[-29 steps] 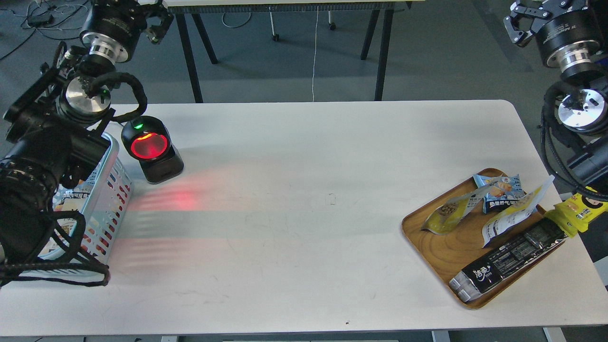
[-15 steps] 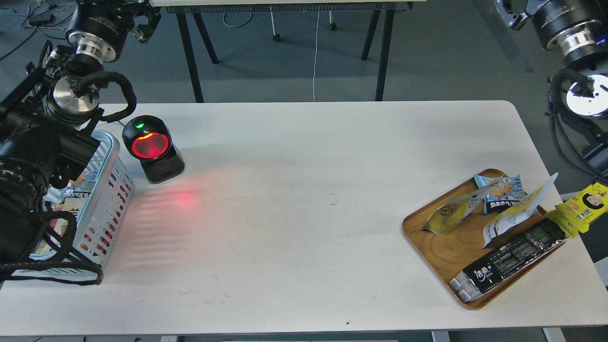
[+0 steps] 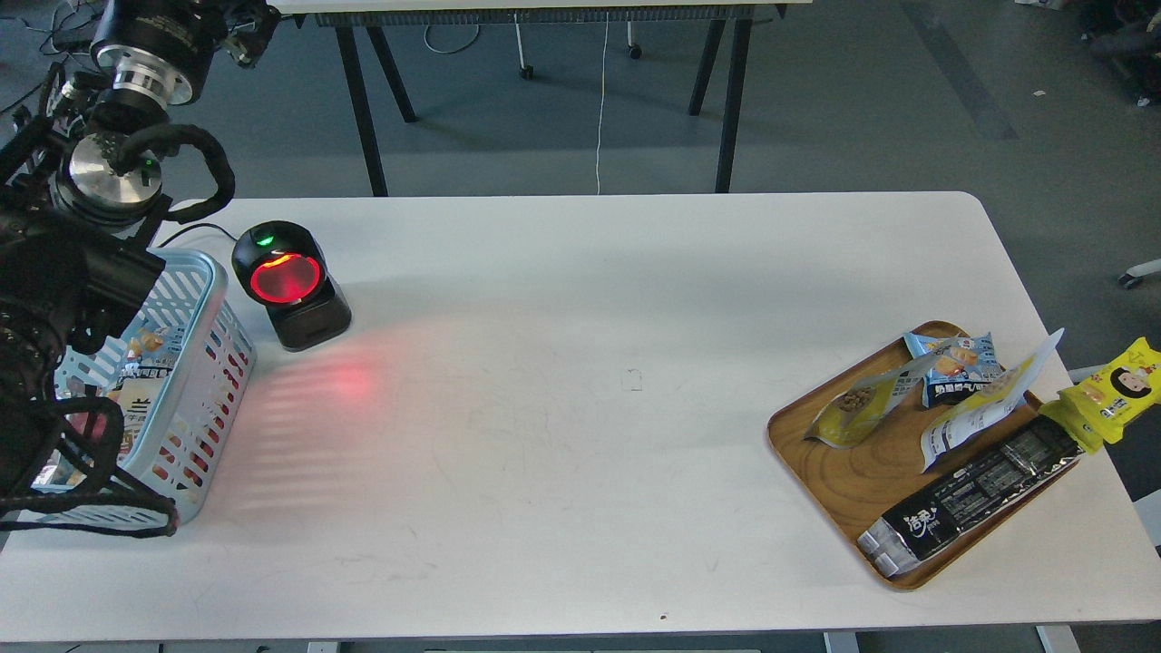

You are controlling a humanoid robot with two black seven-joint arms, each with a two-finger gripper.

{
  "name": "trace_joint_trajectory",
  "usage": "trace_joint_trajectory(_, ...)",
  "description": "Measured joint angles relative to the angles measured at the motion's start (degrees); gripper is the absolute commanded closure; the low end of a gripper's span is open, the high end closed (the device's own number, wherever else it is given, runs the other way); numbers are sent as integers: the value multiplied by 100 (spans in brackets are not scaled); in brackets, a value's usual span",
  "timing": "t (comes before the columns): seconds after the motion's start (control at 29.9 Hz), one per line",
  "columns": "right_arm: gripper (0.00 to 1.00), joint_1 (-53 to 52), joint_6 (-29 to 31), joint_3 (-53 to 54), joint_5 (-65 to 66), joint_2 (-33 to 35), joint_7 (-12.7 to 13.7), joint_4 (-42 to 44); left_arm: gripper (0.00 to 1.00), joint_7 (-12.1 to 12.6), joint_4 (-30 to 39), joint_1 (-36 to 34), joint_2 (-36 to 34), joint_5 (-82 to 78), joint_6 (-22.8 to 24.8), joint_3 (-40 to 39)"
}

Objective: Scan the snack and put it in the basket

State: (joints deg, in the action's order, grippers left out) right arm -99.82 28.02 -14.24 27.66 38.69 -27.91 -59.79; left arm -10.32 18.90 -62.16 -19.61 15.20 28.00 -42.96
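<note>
On the white table (image 3: 580, 363), a round-cornered wooden tray (image 3: 843, 490) sits near the right edge and carries several packs. The snack (image 3: 862, 404), a small yellow and silver-white pouch with a picture of round brown balls, lies at the tray's upper left part, leaning partly against a blue-and-white biscuit packet (image 3: 954, 363) behind it. Just beside these, a second yellow and white pouch (image 3: 984, 404) shows its white printed back and tilts up toward the right. A long black bar packet (image 3: 975, 494) lies diagonally along the tray's right side, its lower end close to the rim. A bright yellow packet (image 3: 1111, 394) with a cartoon face lies off the tray at the table's right edge. At the far left, the light blue basket (image 3: 195, 363) with slotted sides stands on the table and holds a few packs, partly hidden by the left arm. A black barcode scanner (image 3: 288, 286) with a glowing red window stands just beside the basket, casting a red glow on the table. The left claw (image 3: 245, 23) is up at the top left corner, seen dark and cut off, so I cannot tell whether it is wide or narrow. The right claw is out of the view.
</note>
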Motion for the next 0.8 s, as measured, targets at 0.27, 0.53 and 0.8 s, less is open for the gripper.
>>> trace_joint_trajectory(0.27, 3, -1387, -153, -1528, 2770, -17, -11, -2029, 0, -110, 0, 89, 19, 0, -1, -6)
trace_joint_trajectory(0.53, 4, -2087, -369, -2861, 5439, 274, -11, -3802, 0, -241, 0, 98, 13, -1, -1, 68)
trace_joint_trajectory(0.8, 7, -1741, -1288, -3997, 7865, 494, -9, -3796, 0, -242, 1, 97, 48, -8, -1, 78)
